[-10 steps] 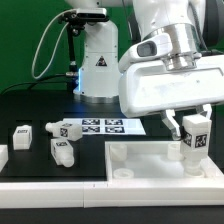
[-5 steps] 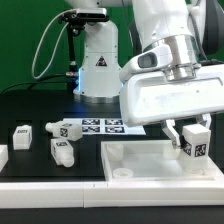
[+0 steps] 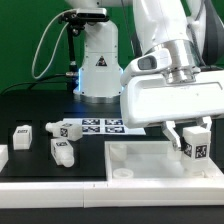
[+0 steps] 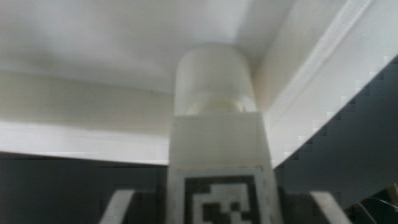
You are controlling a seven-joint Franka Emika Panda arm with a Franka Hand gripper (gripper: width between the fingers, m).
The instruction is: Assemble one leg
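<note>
1. Black table (image 3: 30,110) before a green backdrop (image 3: 25,40); white robot base (image 3: 97,60) at the rear, with a white cable (image 3: 45,45) arching beside it.
2. Marker board (image 3: 100,127): thin, flat and white with several square tags, lying on the table in front of the base.
3. Panel (image 3: 140,160): large flat white square lying near the front edge toward the exterior view's right, with a raised round feature at its near corner.
4. Gripper (image 3: 193,137): hangs under the bulky white wrist housing above the panel's side toward the exterior view's right, fingers clamped on either side of one leg.
5. Leg (image 3: 196,150): small elongated white peg-block held upright between the fingers, its black-and-white tag facing the exterior camera. Sits over the panel near the corner toward the exterior view's right; contact with the panel cannot be told.
6. Same leg (image 4: 222,110) in the wrist view: fills the middle of the picture, rounded far end set against the white panel (image 4: 89,100), tag close to the lens, dark table (image 4: 365,120) to one side.
7. Loose legs, all apart from the panel, toward the exterior view's left: one (image 3: 22,132) farthest out, one (image 3: 67,129) touching or just beside the marker board's edge, one (image 3: 62,151) nearer the front.
</note>
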